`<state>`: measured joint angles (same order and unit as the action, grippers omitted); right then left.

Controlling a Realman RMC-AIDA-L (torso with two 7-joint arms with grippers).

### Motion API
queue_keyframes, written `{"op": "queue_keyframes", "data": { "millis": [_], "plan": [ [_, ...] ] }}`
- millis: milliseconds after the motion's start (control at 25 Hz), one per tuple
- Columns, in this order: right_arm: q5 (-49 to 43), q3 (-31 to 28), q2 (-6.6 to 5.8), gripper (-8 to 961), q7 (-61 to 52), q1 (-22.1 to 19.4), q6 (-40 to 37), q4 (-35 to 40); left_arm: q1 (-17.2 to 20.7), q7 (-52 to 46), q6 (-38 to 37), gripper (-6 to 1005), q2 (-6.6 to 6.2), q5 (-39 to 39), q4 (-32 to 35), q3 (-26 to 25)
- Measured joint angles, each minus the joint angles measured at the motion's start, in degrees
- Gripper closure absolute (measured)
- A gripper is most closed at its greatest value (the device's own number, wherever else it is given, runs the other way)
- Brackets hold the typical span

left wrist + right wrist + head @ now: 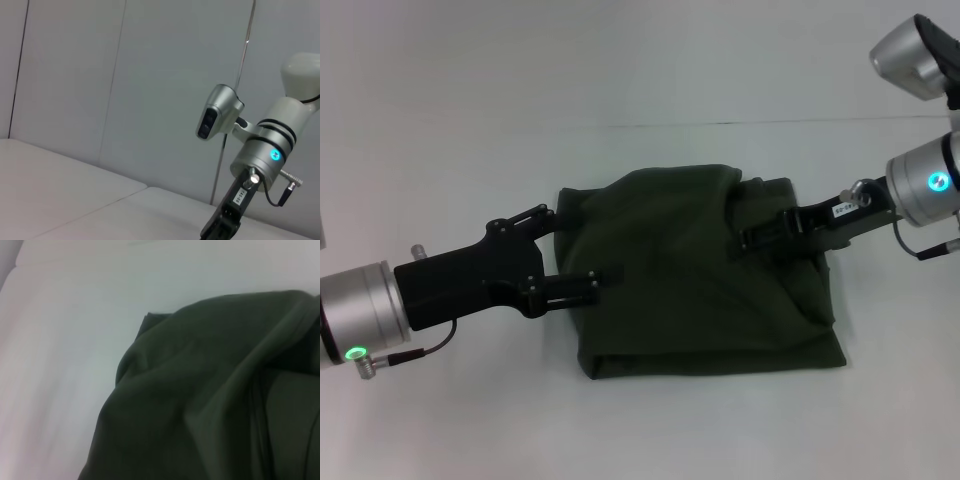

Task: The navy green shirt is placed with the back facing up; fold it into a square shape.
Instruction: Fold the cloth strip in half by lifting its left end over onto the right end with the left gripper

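In the head view, the navy green shirt point(705, 290), a dark olive-green cloth garment already folded into a rough, rumpled rectangle, lies on the plain white table point(460, 130) at the centre of the frame. The left gripper point(574, 250), black and coming in from the lower left, has its two fingers spread apart at the shirt's left edge, one finger at the upper left corner and the other held above the cloth lower down. The right gripper point(752, 240) reaches in from the right and sits over a raised fold near the shirt's upper right; whether its fingers grip the fabric I cannot tell.
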<state>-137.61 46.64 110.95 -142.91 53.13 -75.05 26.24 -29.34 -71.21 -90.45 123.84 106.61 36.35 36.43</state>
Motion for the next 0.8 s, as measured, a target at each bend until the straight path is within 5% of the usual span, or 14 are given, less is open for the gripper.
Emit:
{"op": "queue_keyframes", "data": {
  "millis": [800],
  "plan": [
    [1.2,1.8,3.07,99,3.0,0.0,4.3,0.0,0.0,0.0,-0.3,66,0.00,-0.4,0.0,-0.4]
  ]
}}
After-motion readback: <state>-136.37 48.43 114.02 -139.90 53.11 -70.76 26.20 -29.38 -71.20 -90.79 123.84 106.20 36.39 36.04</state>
